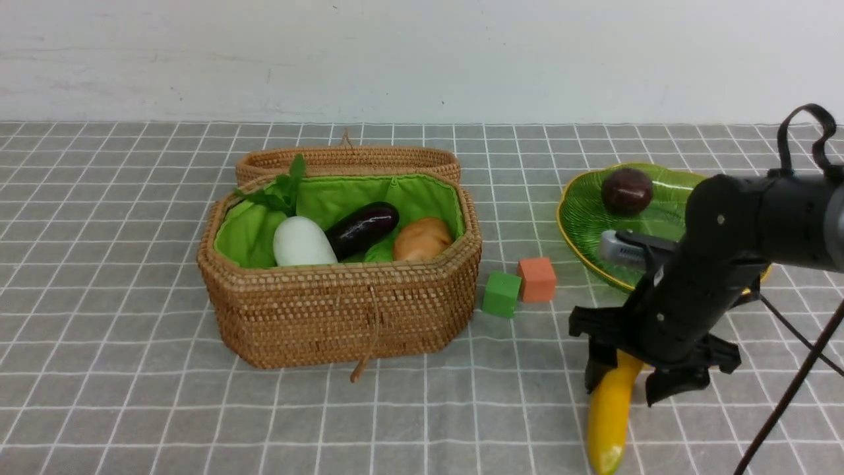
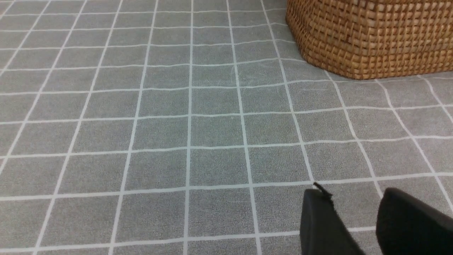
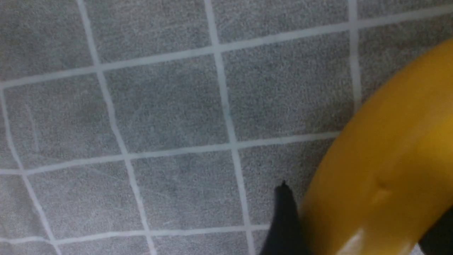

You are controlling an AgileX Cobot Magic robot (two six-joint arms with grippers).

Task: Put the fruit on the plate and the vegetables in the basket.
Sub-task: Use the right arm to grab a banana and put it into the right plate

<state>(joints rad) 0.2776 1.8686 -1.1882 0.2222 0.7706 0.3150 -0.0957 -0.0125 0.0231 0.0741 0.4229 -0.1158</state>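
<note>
A yellow banana (image 1: 610,415) (image 3: 382,170) lies on the grey checked cloth at the front right. My right gripper (image 1: 630,389) (image 3: 361,212) is down over its upper end, one finger on each side and close against it, still open. A round dark purple fruit (image 1: 626,190) rests on the green plate (image 1: 587,218) behind. The wicker basket (image 1: 343,310) (image 2: 371,35) holds a white radish (image 1: 303,243), an eggplant (image 1: 362,227) and a potato (image 1: 422,239). My left gripper (image 2: 354,193) hovers open and empty above the cloth near the basket's corner; the front view does not show it.
A green cube (image 1: 501,294) and an orange cube (image 1: 537,279) sit between basket and plate. The basket lid (image 1: 349,160) is folded back behind it. A thin black rod (image 1: 791,389) slants past the right arm at the right edge.
</note>
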